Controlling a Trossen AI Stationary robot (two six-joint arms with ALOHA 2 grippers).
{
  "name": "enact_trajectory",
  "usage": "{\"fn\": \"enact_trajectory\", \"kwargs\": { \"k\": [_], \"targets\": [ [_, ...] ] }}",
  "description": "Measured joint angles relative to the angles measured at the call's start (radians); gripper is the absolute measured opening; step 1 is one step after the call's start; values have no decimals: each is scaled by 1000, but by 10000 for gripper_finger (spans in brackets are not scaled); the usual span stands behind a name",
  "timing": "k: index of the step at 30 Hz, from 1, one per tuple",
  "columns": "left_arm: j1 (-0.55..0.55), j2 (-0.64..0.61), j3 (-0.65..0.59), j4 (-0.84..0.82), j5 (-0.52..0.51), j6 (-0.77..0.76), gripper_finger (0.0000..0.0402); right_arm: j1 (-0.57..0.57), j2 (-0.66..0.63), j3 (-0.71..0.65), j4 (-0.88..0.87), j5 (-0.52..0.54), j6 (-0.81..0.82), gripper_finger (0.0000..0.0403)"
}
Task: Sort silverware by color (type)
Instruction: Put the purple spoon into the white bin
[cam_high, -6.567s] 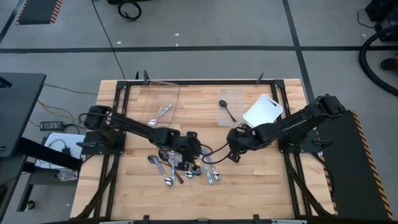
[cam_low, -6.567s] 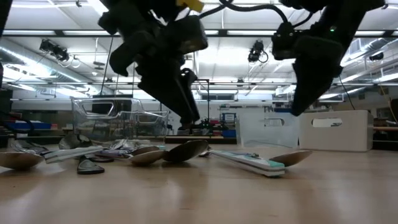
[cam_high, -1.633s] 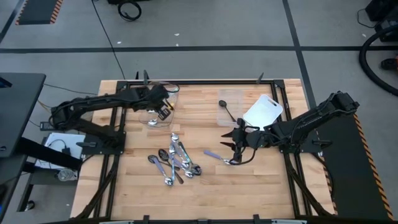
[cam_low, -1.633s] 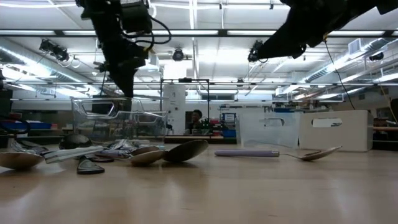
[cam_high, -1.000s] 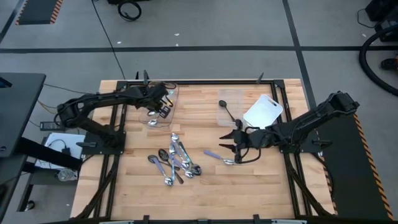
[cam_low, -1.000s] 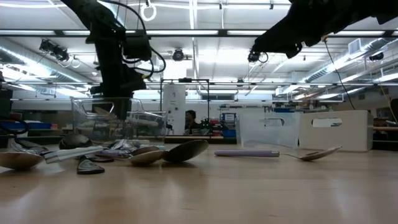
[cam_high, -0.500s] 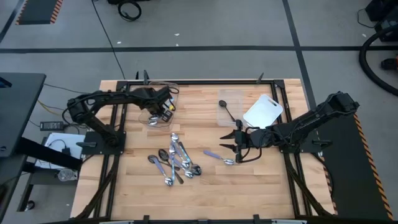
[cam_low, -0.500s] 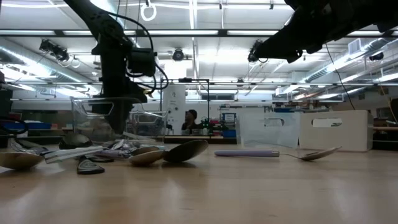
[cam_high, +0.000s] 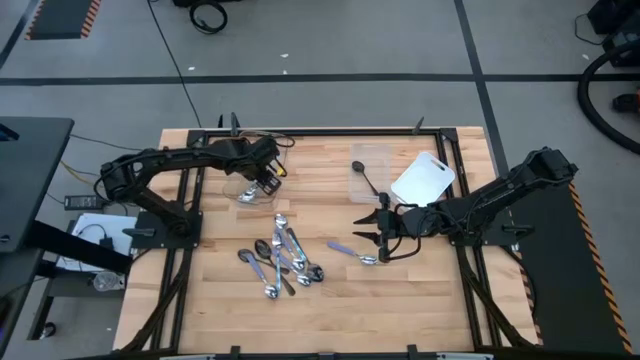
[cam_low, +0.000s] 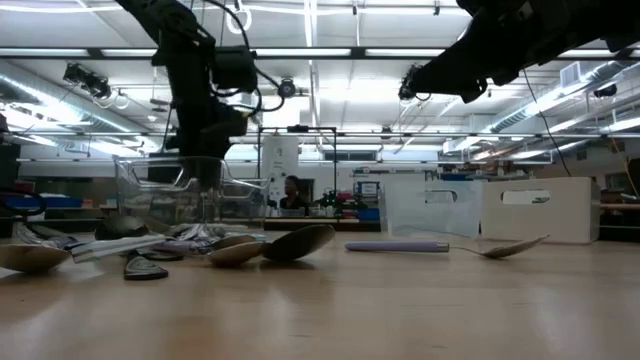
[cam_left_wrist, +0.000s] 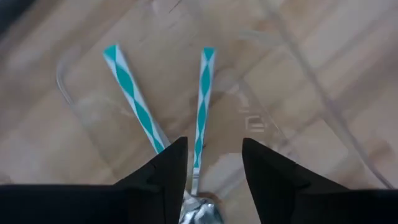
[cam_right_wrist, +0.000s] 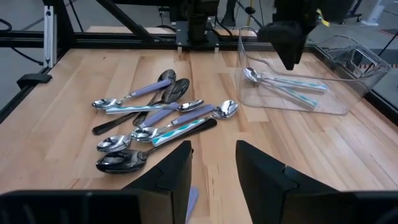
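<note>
My left gripper (cam_high: 268, 172) is open and empty, pointing down over a clear container (cam_high: 272, 141) at the table's far left. Two silver spoons with teal-striped handles (cam_left_wrist: 202, 93) lie on the container's floor under its fingers. My right gripper (cam_high: 378, 230) is open and empty, hovering right of the table's middle, just beyond a lilac-handled spoon (cam_high: 352, 250) that lies flat on the wood. A pile of several silver and dark spoons (cam_high: 283, 255) lies at the table's middle; it also shows in the right wrist view (cam_right_wrist: 158, 118).
A second clear container (cam_high: 370, 152) at the far middle holds one dark spoon (cam_high: 366, 178). A white item (cam_high: 423, 178) lies to its right. Bare wood lies along the near edge. A person shows far off in the room (cam_low: 290, 195).
My left gripper has moved from the table's middle to over the clear container, dipping into it and coming back up. My right arm has risen and shifted a little.
</note>
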Motion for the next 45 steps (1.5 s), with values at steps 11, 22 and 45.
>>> {"fn": "enact_trajectory", "kwargs": {
  "k": [11,22,45],
  "targets": [
    [-152,-6,63,1,-210,126,162,0,0,0,-52,0,22,134],
    [-296,-6,130,36,-307,159,162,11,0,0,-105,-1,135,135],
    [-557,-4,130,240,-157,136,162,68,58,25,-310,30,378,137]
  ]
}}
